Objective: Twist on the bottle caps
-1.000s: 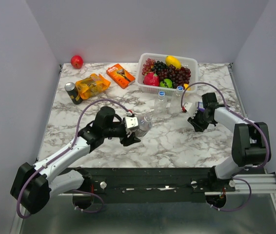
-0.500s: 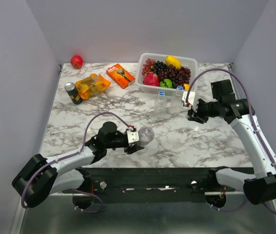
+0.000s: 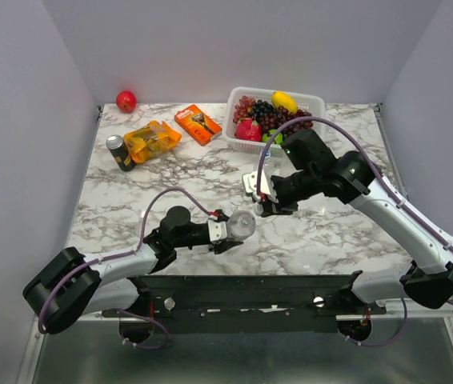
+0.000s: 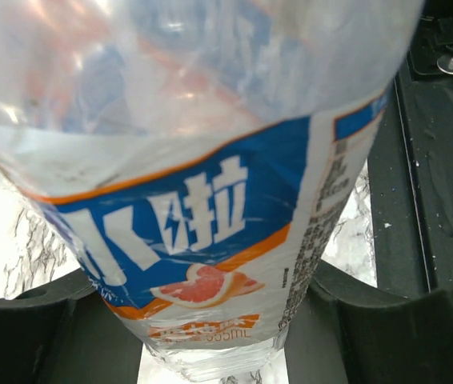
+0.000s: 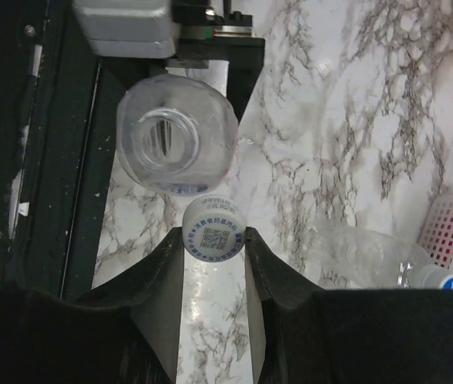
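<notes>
- Bottle [image 4: 210, 240] in the left gripper [image 4: 210, 312]: clear, with a blue label, white characters, orange edging and a pink grapefruit slice.
- Cap [image 5: 214, 237] in the right gripper [image 5: 214, 248]: blue rim, pale top printed with a bluish square code.
- Fingers [image 5: 154, 280] of both grippers: black.
- Table [image 5: 354, 120] beneath the grippers: white marble, grey veins.
- Basket [image 3: 316, 102] beyond the right gripper: white.

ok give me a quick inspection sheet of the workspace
surface: marble table, grey-veined
job's things: labelled bottle held with its neck open; white cap beside the mouth, not on; second bottle near the basket
clutter: fruit basket, red fruit, can, yellow packet, orange box
grippers: left gripper shut on bottle; right gripper shut on cap
cables: purple cable looped over each arm
surroundings: grey walls, black beam and dark floor along the table's front edge
</notes>
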